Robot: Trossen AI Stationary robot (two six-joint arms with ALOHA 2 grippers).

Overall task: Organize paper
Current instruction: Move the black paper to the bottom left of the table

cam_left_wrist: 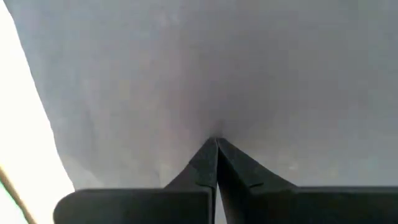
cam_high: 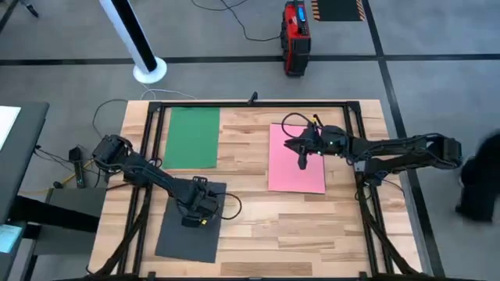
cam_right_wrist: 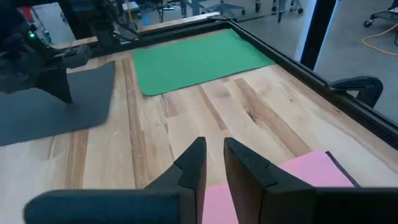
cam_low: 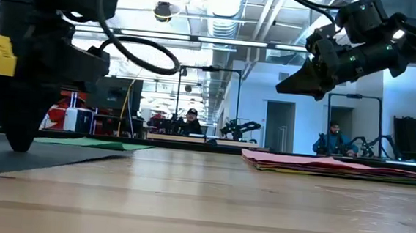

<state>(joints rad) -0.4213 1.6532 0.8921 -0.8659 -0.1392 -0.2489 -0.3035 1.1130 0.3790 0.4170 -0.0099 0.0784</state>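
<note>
From above, my left gripper [cam_high: 193, 221] sits on the dark grey sheet [cam_high: 190, 239], which lies slightly askew near the tabletop's [cam_high: 258, 226] near-left corner; the green sheet [cam_high: 192, 137] lies flat in the far-left area, and the pink sheet [cam_high: 295, 165] tops a stack right of centre. My right gripper [cam_high: 301, 161] hangs over that pink sheet, near the middle of its width. At table height, my left gripper [cam_low: 20, 141] has its tip down on the dark grey sheet [cam_low: 36, 157], while my right gripper [cam_low: 287, 85] floats clear above the stack, where the pink sheet [cam_low: 315, 161] covers thin edges of other colours, yellow among them; the green sheet [cam_low: 92, 144] shows as a low strip toward the far edge, and people sit in the room behind. Through my left wrist camera, my fingers [cam_left_wrist: 202, 171] are clenched together, tips pressed to the dark grey sheet [cam_left_wrist: 249, 74] that fills the frame. Through my right wrist camera, my fingers [cam_right_wrist: 189, 168] stand slightly parted with nothing between them, above the bare wood and the pink sheet [cam_right_wrist: 311, 171]; beyond lie the green sheet [cam_right_wrist: 196, 60] and the dark grey sheet [cam_right_wrist: 59, 102] with my left gripper [cam_right_wrist: 59, 93] on it.
</note>
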